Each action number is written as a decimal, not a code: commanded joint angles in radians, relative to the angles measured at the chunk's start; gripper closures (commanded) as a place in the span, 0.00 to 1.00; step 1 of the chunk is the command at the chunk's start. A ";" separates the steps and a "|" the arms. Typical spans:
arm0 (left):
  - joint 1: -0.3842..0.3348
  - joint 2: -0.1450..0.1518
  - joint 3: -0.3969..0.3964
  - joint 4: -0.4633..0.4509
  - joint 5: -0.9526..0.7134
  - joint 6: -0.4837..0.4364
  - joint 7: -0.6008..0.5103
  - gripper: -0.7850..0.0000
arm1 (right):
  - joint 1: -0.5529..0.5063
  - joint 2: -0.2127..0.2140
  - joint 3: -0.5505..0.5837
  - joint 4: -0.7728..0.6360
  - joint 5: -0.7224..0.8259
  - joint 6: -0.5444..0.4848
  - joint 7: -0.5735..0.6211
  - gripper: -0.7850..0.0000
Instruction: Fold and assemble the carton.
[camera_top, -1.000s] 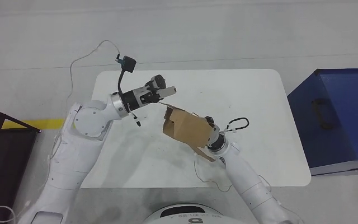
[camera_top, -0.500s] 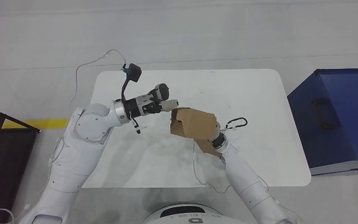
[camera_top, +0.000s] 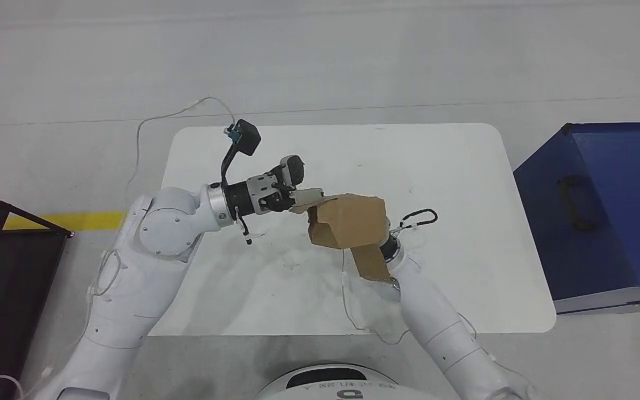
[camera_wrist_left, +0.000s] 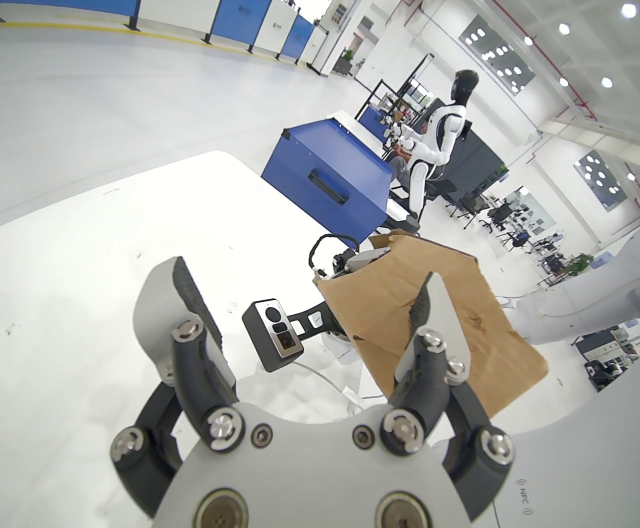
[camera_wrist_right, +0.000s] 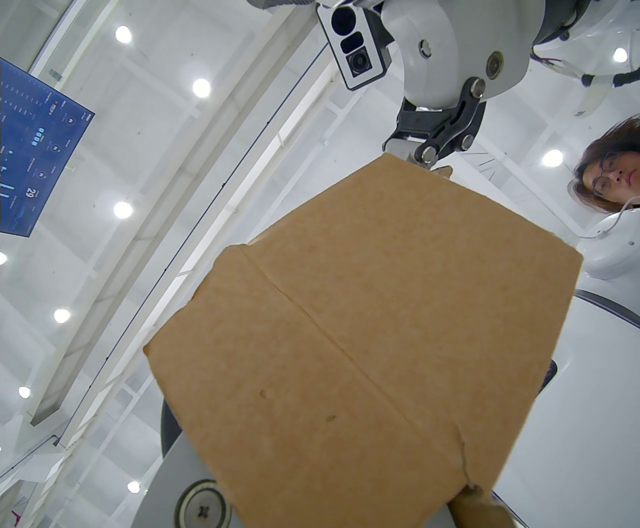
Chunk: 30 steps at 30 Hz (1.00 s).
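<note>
I have the carton (camera_top: 350, 220) up off the table (camera_top: 450, 170), over roughly its middle, with one loose flap (camera_top: 370, 263) hanging toward the near edge. My right end effector (camera_wrist_left: 362, 258) is grasping the carton at the edge that faces the table's right side. From the left wrist view I can see one grey finger (camera_wrist_left: 369, 256) of it lying over that cardboard edge. In the right wrist view a brown panel with a straight crease across it (camera_wrist_right: 375, 325) covers the rest of that end effector.

My left end effector (camera_top: 308, 197) sits at the carton's opposite corner, on the side toward the table's left edge. It is released, with its fingers spread wide. One fingertip (camera_wrist_left: 431, 295) overlaps the carton's face, but I cannot tell whether it presses on it. A blue bin (camera_top: 585, 215) stands on the floor beyond the table's right edge.
</note>
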 joint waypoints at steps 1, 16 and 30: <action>0.002 0.000 0.002 -0.001 0.006 -0.001 0.008 0.01 | 0.000 -0.001 0.002 0.005 0.010 -0.003 -0.007 1.00; 0.016 0.004 0.001 0.009 0.020 0.006 0.070 0.00 | 0.005 -0.010 0.005 0.023 0.059 -0.017 -0.039 1.00; 0.017 0.006 0.005 0.001 0.069 0.014 0.110 0.00 | 0.005 -0.014 0.004 0.021 0.056 -0.011 -0.043 1.00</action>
